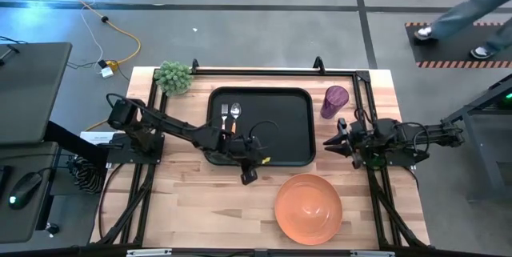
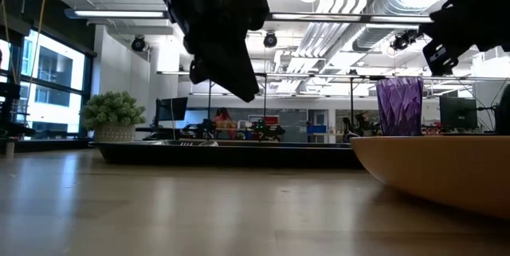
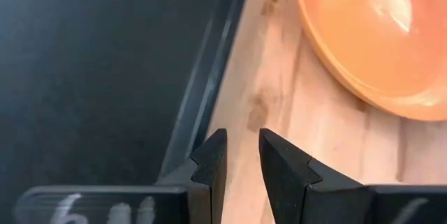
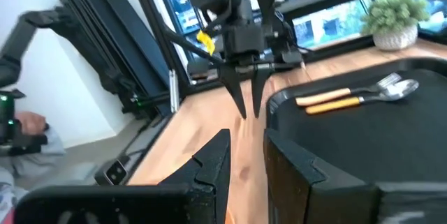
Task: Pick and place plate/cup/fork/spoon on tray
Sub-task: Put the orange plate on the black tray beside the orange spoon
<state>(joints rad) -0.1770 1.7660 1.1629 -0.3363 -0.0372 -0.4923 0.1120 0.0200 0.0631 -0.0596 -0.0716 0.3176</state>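
L gripper [image 1: 249, 177] hangs empty over tray [image 1: 296, 157] edge, fingers nearly closed; plate [image 1: 309, 207] just beyond, likely next. Fork [image 1: 225, 114] & spoon [image 1: 235, 114] already trayed. R gripper [image 1: 330, 142] slightly apart, cup [image 1: 334, 101] near.

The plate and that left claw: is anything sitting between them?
Nothing: the high view shows only bare wooden table between the left gripper and the plate. The left wrist view agrees.
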